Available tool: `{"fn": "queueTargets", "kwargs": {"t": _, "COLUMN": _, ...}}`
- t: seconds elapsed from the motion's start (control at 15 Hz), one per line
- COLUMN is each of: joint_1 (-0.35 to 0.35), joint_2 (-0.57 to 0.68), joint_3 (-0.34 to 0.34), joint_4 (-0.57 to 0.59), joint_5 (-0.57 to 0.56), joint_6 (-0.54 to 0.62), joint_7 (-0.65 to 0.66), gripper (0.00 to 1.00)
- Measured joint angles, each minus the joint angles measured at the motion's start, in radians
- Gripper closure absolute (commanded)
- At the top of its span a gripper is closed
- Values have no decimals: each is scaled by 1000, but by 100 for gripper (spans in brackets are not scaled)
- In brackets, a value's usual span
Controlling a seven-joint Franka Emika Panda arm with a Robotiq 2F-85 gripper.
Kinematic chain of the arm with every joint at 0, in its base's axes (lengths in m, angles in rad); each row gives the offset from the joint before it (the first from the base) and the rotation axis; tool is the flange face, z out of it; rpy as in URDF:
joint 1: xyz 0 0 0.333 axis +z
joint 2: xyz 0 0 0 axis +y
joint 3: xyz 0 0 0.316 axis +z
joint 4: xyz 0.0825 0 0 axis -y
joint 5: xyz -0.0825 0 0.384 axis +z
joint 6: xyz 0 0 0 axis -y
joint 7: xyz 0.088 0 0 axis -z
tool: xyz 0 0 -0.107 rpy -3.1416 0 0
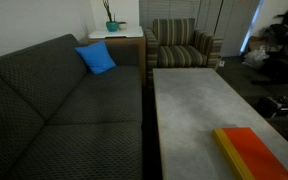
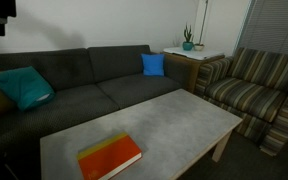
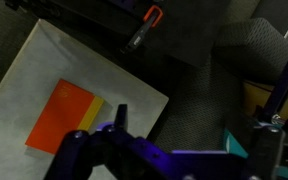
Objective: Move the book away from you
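My gripper (image 3: 196, 128) sat nearest the lens at the bottom of the wrist view, a dark blurred shape. Its fingers looked spread with nothing between them (edges soft, so not certain).

Below it, well apart, lay the large flat rectangular book (image 3: 69, 118) with the bright orange-red cover and a yellow strip down one long side. It rested flat on the pale grey rectangular table (image 3: 44, 60), close to one end of the top. In both exterior views it sat alone at that end (image 1: 252, 150) (image 2: 110, 156), with bare tabletop (image 1: 184, 100) stretching past it. The dark grey fabric sofa (image 2: 94, 75) ran alongside the table, with a blue square cushion (image 2: 153, 64) on it.

I judged this to be the approach, with no contact yet and the book unmoved. The next move called for coming down to the book's near edge and pushing it along the table, keeping the push centred so it would not spin. The cover looked smooth, thin and wide, so it was likelier to slide than to be pinched from above.
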Motion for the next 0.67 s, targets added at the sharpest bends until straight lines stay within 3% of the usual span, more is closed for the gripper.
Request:
{"fn": "queueTargets", "kwargs": {"t": 0.4, "joint_1": 1, "joint_2": 2, "joint_3": 8, "joint_4": -1, "joint_5": 8, "joint_6": 7, "joint_7": 1, "gripper": 0}}
{"fn": "queueTargets", "kwargs": {"t": 0.67, "joint_1": -9, "joint_2": 73, "joint_3": 12, "joint_4": -37, "joint_5": 11, "joint_6": 249, "joint_7": 50, "gripper": 0}}
